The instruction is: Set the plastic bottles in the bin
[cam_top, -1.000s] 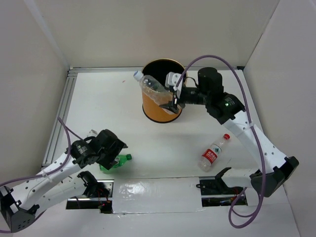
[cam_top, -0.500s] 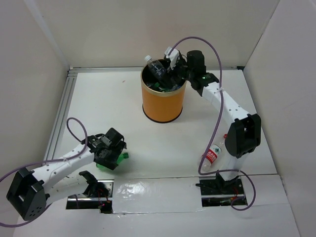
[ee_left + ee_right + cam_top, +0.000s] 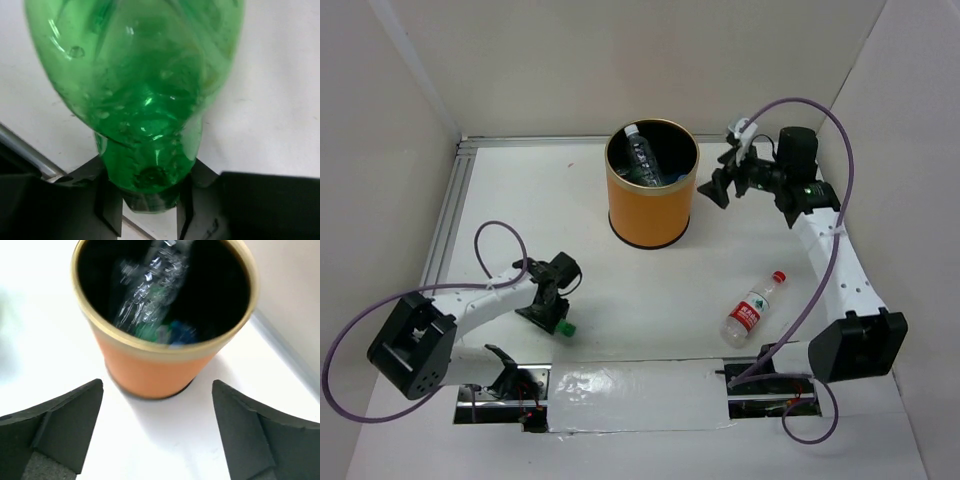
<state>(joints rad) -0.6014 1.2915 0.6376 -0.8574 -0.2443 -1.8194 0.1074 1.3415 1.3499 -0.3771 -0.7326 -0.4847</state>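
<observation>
Orange bin [image 3: 650, 222] stands at upper centre of the overhead view, with a clear bottle [image 3: 645, 160] leaning inside. Just right of its rim hangs the right gripper [image 3: 718, 182], spread wide. A red-labelled bottle [image 3: 752, 310] lies at lower right, and the left gripper [image 3: 556, 318] sits at lower left. In the left wrist view, its fingers [image 3: 107, 202] pinch the green bottle [image 3: 145, 90] at its narrow end. In the right wrist view, parted fingers [image 3: 55, 427] flank the bin.
</observation>
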